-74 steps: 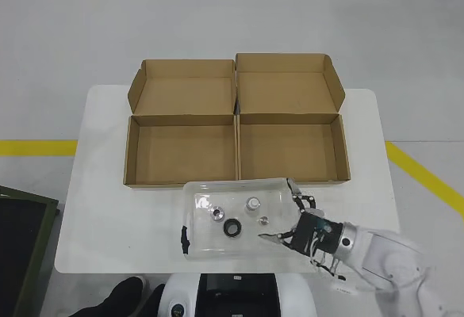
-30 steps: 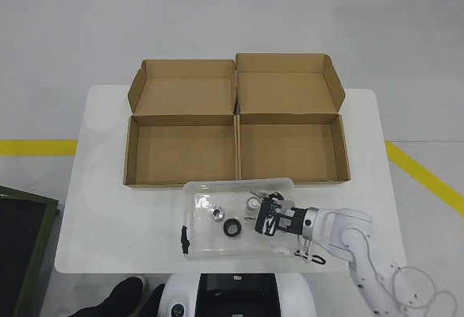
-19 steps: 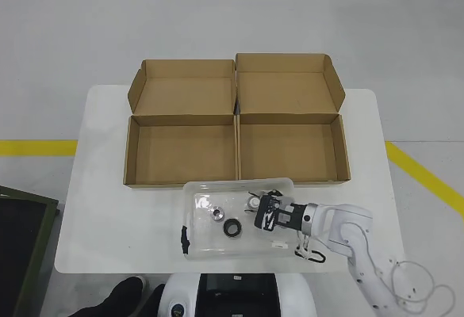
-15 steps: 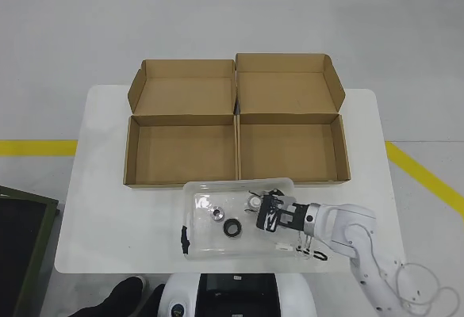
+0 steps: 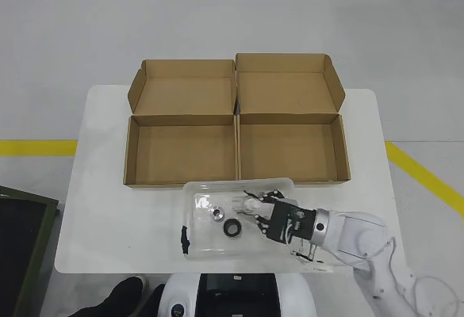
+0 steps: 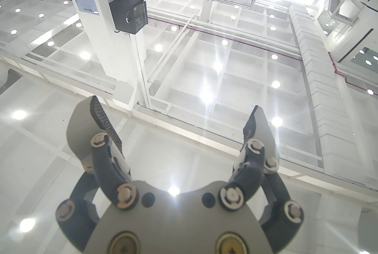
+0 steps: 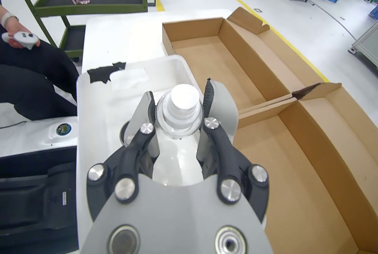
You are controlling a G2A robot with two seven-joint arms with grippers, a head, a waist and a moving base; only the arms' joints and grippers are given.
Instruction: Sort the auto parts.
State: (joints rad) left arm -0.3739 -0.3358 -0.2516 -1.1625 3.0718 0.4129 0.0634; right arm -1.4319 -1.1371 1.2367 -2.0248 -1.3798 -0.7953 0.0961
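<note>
White table (image 5: 105,158) carries everything. At its near edge, a little right of middle, sits a clear plastic tray (image 5: 216,250) with black tape (image 5: 185,238) on its near left corner. Loose in the left half of the tray lie a black ring (image 5: 232,228) and a silver round part (image 5: 216,213) just beyond it. The right gripper (image 5: 254,204) comes in from the near right over the tray. Its fingers are clenched on a round clear part with a white cap (image 7: 180,107), one finger on each side. The part is held above the far middle of the tray floor. Touching the tray's far wall are two open cardboard boxes side by side, the left box (image 5: 181,150) and the right box (image 5: 293,149), with their lids folded back to the far side. The left gripper (image 6: 177,125) points up at the ceiling, fingers spread wide with nothing between them.
</note>
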